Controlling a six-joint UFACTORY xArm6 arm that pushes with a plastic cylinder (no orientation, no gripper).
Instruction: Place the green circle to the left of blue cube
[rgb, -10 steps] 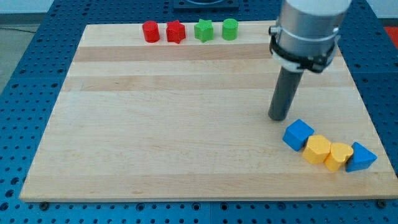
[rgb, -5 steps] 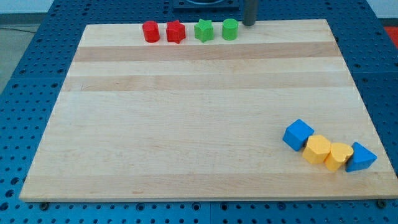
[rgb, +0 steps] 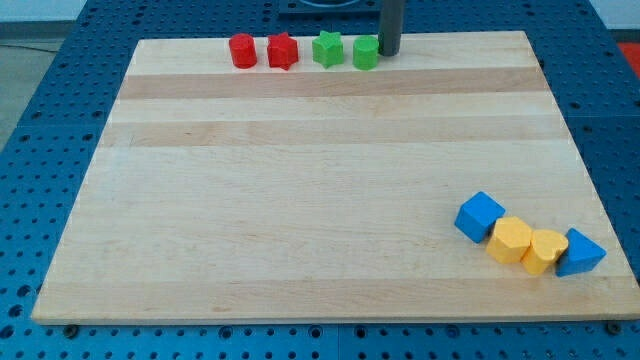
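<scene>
While the rod stands at the far edge of the wooden board (rgb: 300, 200), my tip (rgb: 389, 53) sits right against the right side of the green circle (rgb: 366, 52), touching it or as good as; there are no jaws on this tool, just the bare dark rod, so it holds nothing and can only press sideways on the block. The green circle is the rightmost of a row of four along the far edge; just beside it on the left is the green star (rgb: 327, 48), then the red star (rgb: 283, 51), then the red circle (rgb: 242, 50) at the left end of the row; the four stand close together, with small gaps between the red pair and the green pair. Over at the near right corner, well apart from all that, lies the blue cube (rgb: 479, 216), turned so a corner points left; touching its right side is a yellow block (rgb: 511, 240), six-sided by the look of it; next comes a yellow heart (rgb: 545, 250); a blue triangle (rgb: 579, 254) closes the line at the right; the four run in a chain slanting towards the near right. The green circle is far from the blue cube, up at the far edge; the board to the left of the cube shows only bare wood.
</scene>
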